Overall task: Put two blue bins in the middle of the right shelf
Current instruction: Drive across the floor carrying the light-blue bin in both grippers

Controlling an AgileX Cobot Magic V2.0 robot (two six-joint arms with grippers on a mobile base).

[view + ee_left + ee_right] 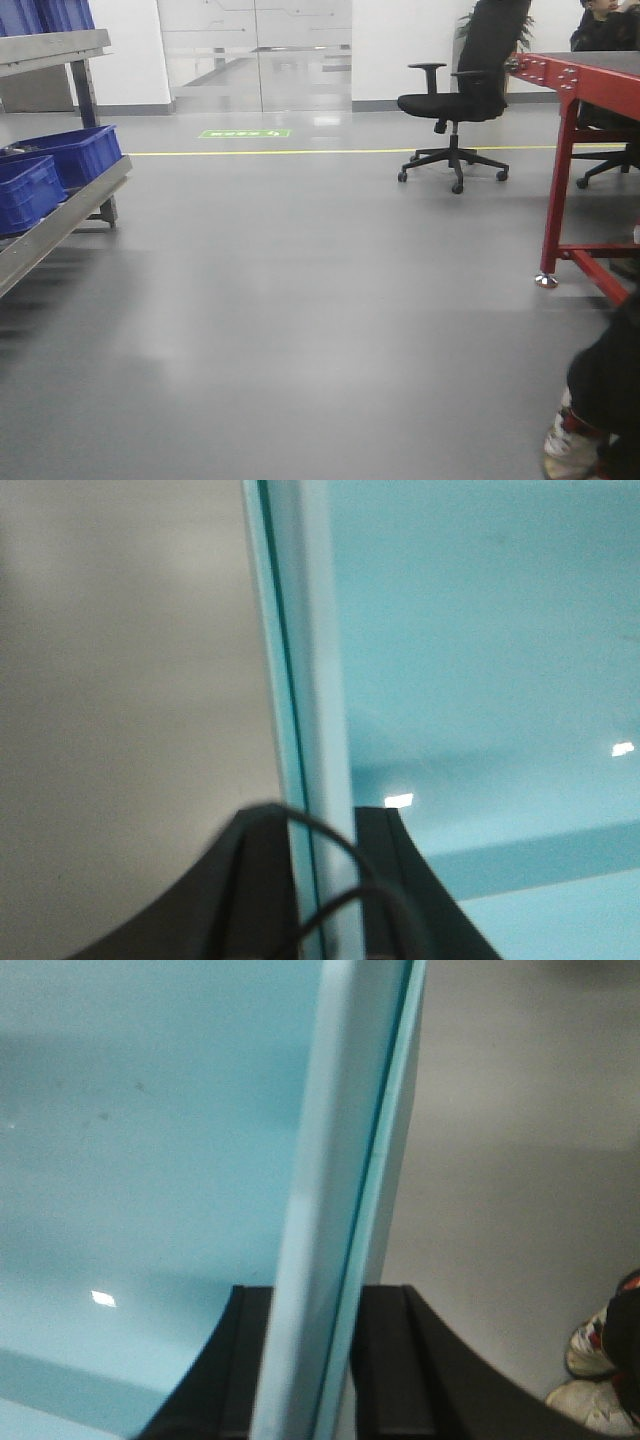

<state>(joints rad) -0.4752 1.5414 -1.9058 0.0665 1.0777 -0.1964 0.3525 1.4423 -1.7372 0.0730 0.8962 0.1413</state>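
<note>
left gripper (322, 828) and right gripper (320, 1302) each clamp a rim of the pale blue bin (480, 630), carried over grey floor (300, 300); shelving not yet done.

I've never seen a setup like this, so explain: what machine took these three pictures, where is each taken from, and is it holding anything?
It is a wheeled robot with two arms. The front camera looks over grey floor: dark blue bins on a metal rack at left, an office chair, a red-framed table at right. The other two cameras sit on the wrists. The left pincer and right pincer each clamp a wall of a pale blue bin.
</note>
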